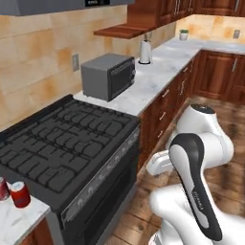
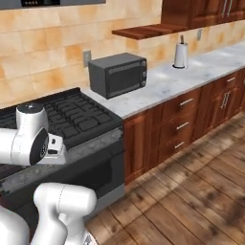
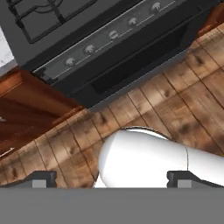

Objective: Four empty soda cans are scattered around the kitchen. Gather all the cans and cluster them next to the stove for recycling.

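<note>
Marble counter [image 1: 158, 76] runs toward one o'clock past the black stove [image 1: 62, 143], over plank floor [image 2: 191, 201]. Two red soda cans [image 1: 19, 194] stand at the stove's eight o'clock. Gripper [image 3: 111, 178] jaws spread apart, empty.

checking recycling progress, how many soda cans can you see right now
2, both red, side by side on the counter left of the stove: one can in full, the other can cut by the picture's edge. More may be hidden.
</note>
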Available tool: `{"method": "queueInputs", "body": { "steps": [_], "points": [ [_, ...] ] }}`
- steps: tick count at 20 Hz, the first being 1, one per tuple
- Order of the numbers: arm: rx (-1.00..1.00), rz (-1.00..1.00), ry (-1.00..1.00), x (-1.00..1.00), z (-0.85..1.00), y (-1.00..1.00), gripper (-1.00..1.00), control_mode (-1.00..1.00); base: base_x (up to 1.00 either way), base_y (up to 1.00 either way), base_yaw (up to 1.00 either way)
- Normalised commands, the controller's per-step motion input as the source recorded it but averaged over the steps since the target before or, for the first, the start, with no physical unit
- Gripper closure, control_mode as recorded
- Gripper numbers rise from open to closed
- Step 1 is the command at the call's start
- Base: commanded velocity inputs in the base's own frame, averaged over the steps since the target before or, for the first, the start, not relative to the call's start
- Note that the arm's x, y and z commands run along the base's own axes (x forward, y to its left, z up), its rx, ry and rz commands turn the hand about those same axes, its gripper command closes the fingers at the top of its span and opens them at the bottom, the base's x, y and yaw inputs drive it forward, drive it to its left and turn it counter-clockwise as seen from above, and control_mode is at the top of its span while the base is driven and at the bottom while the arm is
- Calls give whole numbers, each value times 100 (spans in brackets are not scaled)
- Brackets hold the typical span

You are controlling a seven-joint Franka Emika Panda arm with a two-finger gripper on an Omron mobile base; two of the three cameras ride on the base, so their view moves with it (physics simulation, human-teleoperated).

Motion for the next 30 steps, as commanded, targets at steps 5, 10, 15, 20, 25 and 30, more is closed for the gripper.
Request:
{"method": "queueInputs", "body": {
  "steps": [5, 10, 15, 20, 25, 30],
  "points": [
    [0, 0, 0, 0, 0, 0, -100, 100, 62, -40, -60],
    [0, 0, 0, 0, 0, 0, -100, 100, 100, -44, -38],
    [0, 0, 0, 0, 0, 0, -100, 100, 100, -82, -19],
    [0, 0, 0, 0, 0, 0, -100, 100, 100, -100, -25],
    [0, 0, 0, 0, 0, 0, -100, 100, 100, -100, -22],
    [0, 0, 0, 0, 0, 0, -100, 100, 100, -48, -25]
  ]
}}
